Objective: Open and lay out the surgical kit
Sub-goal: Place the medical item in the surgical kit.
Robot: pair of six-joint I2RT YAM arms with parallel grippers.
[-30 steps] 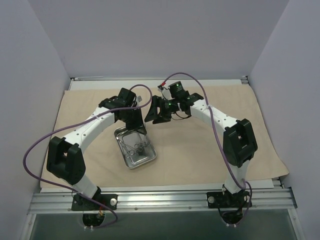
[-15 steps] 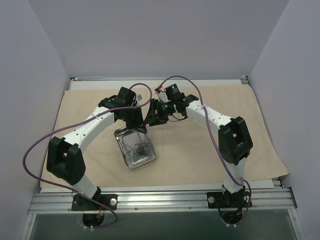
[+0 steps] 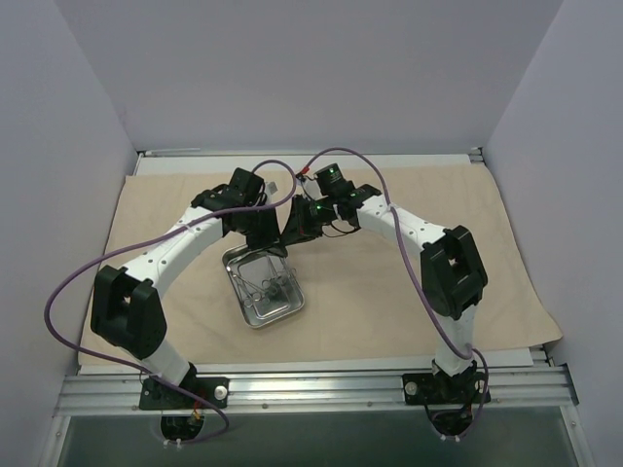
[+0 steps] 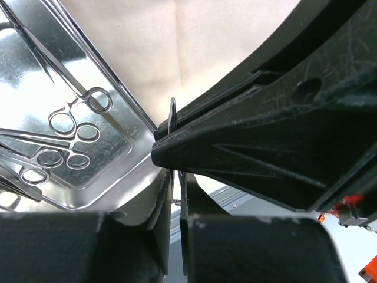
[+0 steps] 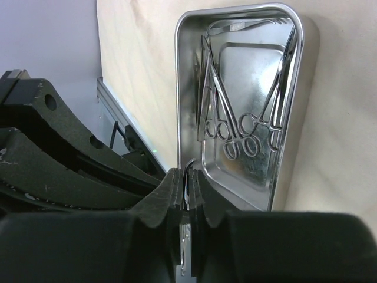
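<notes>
The kit [image 3: 279,309] is already unwrapped. Its wrap [image 3: 389,292] lies spread flat, and the tray [image 5: 253,65] sits on it with all but one of the forceps [image 5: 238,132] still inside, so I judge the opening done and the laying out just begun.

Over the last second the right arm has edged closer to the left claw. The right claw [image 5: 187,177] now hangs just beside the left claw [image 4: 175,180], above the tray's end, with the forceps' ring handles directly ahead of it and slightly below. That reads as the right claw taking over a forceps from the left claw.

The right claw's fingers are closed to a thin slit. A pale sliver shows in the slit, which I take to be the forceps. The left arm has not moved. The left claw is pinched almost shut on a thin metal forceps, holding it up above the tray.

The left claw would have to open before the right claw can carry the forceps away. There is little room between the two claws, so contact between them is the main risk.

The wrap covers nearly all of the table [image 3: 389,159] and lies smooth to the right of the right claw, leaving space for setting the forceps down. Plain pale walls [image 3: 292,68] close in the back and sides.
</notes>
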